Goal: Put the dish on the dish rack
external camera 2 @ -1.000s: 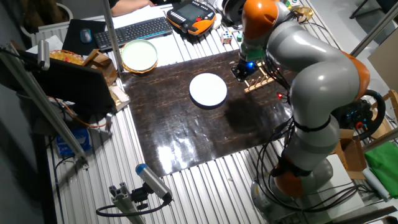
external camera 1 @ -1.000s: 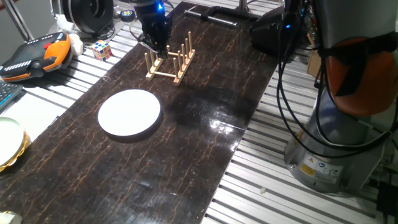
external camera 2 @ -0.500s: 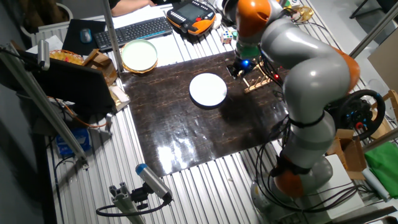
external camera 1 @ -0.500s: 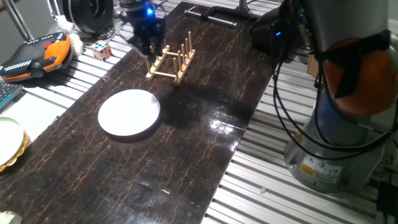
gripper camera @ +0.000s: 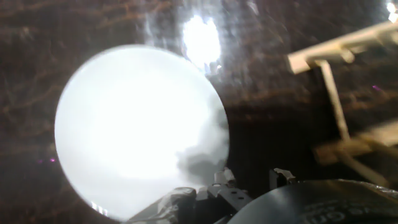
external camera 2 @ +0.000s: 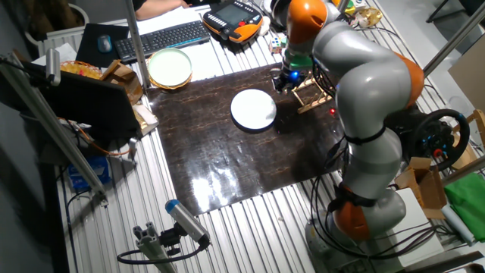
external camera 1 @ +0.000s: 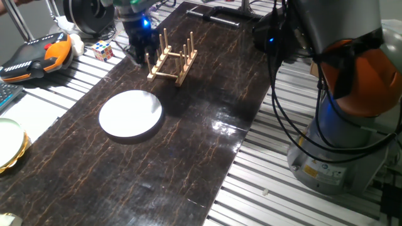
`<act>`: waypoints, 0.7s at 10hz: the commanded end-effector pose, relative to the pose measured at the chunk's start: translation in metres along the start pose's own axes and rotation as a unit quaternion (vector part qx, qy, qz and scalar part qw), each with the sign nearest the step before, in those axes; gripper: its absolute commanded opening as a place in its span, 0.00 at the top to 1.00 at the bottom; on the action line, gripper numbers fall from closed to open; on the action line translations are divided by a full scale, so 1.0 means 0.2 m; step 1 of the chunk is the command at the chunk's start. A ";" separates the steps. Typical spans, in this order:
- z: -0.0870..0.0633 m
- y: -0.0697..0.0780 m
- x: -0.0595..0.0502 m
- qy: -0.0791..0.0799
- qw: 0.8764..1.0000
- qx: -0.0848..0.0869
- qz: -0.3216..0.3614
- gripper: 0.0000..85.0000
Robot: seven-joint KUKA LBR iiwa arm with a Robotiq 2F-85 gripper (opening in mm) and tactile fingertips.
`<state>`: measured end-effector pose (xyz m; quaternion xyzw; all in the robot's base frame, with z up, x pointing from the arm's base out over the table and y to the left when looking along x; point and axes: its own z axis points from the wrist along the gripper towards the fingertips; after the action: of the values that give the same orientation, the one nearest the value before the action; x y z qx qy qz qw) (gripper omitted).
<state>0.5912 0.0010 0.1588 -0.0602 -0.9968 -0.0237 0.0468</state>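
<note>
At the far left edge of one fixed view, a pale plate with a yellow edge (external camera 1: 7, 143) is partly cut off by the frame, and above it an orange and black handheld device (external camera 1: 34, 55) lies on the ribbed metal surface, with a small colourful cube (external camera 1: 103, 49) a little to its right. Right of these, in the centre left of the frame, the dish (external camera 1: 130, 113) lies flat on the dark marbled bench (external camera 1: 207, 88), white and unmarked, with nothing touching it. Further up, near the top of the frame, the claw (external camera 1: 140, 53) hangs low just beside the left end of the dish rack (external camera 1: 171, 58), with a blue light glowing on the hand above it; its fingers are partly apart. The rack stands upright on the bench with its pegs pointing up, well apart from the dish. On the right side of the frame the grey and orange arm (external camera 1: 352, 75) rises from its base with black cables hanging along it. The other fixed view shows the same order: the dish (external camera 2: 254, 109) in the middle of the bench, the claw (external camera 2: 286, 79) to its upper right, then the rack (external camera 2: 313, 94). The hand view shows the dish (gripper camera: 140, 127) bright and large at the left, and part of the rack (gripper camera: 348, 93) at the right.
</note>
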 end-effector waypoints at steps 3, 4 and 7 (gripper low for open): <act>0.18 0.02 -0.07 -0.013 1.000 -0.013 -0.007 0.53; 0.21 0.02 -0.08 -0.019 1.000 -0.013 -0.010 0.52; 0.31 0.03 -0.10 -0.036 0.999 -0.005 -0.021 0.49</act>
<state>0.6068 0.0075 0.0946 -0.0405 -0.9987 -0.0279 0.0100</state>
